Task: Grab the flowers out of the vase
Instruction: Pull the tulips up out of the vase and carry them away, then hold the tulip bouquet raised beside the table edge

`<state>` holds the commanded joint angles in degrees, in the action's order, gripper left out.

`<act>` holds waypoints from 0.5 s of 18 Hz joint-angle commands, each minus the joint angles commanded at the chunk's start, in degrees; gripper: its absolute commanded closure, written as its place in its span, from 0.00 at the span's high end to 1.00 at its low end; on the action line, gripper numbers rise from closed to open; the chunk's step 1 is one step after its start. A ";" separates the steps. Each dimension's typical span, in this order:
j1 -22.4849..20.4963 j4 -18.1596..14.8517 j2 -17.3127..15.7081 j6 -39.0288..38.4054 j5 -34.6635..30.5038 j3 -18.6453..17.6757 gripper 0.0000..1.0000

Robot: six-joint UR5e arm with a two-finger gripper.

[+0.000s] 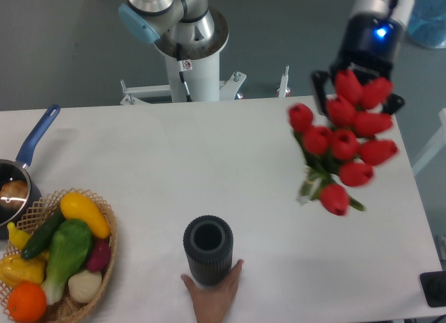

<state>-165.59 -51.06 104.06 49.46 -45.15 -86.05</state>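
The flowers (343, 143), a bunch of red tulip buds on green stems, hang in the air over the right side of the table, fully clear of the vase. My gripper (357, 93) is shut on the bunch near its top, its dark fingers partly hidden behind the buds. The vase (208, 249), a dark ribbed cylinder, stands upright and empty near the table's front edge, well to the left of and below the flowers.
A human hand (212, 297) touches the vase's base from the front edge. A wicker basket (103, 252) of vegetables sits at the front left, with a blue-handled saucepan (31, 145) behind it. The arm's white base (188, 51) stands at the back.
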 joint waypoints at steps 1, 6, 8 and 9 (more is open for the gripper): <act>0.00 -0.26 0.18 1.93 -2.03 0.44 0.00; -0.62 -1.66 0.88 11.15 -9.14 3.25 0.00; -0.62 -5.43 0.97 15.82 -15.46 5.96 0.00; -0.62 -8.76 1.06 19.41 -19.49 7.46 0.00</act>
<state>-166.20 -59.82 105.12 68.87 -64.65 -78.59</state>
